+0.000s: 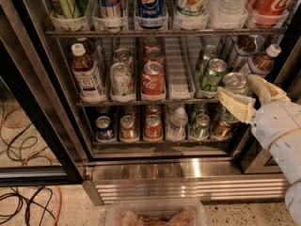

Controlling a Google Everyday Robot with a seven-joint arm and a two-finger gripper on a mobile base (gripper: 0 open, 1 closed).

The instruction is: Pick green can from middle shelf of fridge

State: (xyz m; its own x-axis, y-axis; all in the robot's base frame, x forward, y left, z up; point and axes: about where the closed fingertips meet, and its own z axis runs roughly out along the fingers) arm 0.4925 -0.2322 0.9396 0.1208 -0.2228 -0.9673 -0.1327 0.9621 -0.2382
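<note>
- Nearest of all, a clear plastic tub sits on the floor below the fridge, with loose cables off to the left; neither is in the arm's way.
- Next comes the tool, in from the right and just off the front right corner of the worktop, which is the middle shelf. Its pale fingers are pinching the green can, one across the front and one behind.
- The can hangs upright with its body dipping below the worktop's front edge, so I judge it out of its lane and ready to draw back.
- Close by at the right edge stand two brown bottles and the dark door frame, the likeliest things to clip.
- Along the front edge leftwards: two more green cans, an empty white lane, a red Coca-Cola can, a pale can and a bottle at the left corner.
- Farther back, further cans queue behind these.
</note>
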